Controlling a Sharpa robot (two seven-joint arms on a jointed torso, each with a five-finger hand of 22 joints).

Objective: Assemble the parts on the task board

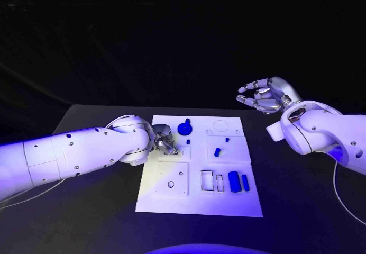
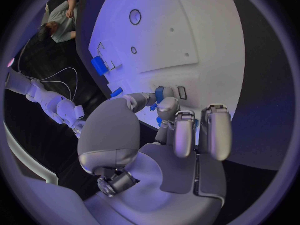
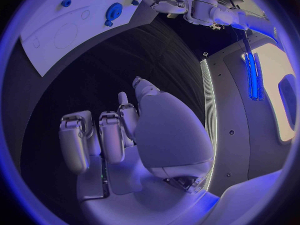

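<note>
The white task board (image 1: 200, 201) lies mid-table. My left hand (image 1: 163, 141) reaches over its upper left part, fingers curled down. In the left wrist view the thumb and a finger of my left hand (image 2: 169, 130) pinch a small blue part (image 2: 160, 93) just above the board (image 2: 187, 35). A blue gear-shaped part (image 1: 184, 127) stands just beyond that hand; it also shows in the right wrist view (image 3: 114, 9). Small blue pegs (image 1: 217, 152) stand in the middle section. Two blue blocks (image 1: 238, 182) lie at the lower right. My right hand (image 1: 262, 95) hovers off the far right corner, fingers nearly closed, holding nothing.
Outlined slots (image 1: 207, 180) sit beside the blue blocks, and a raised plate with a small hole (image 1: 171, 184) is at the lower left. Black table (image 1: 305, 211) surrounds the board. My left arm (image 1: 76, 153) crosses the table's left side.
</note>
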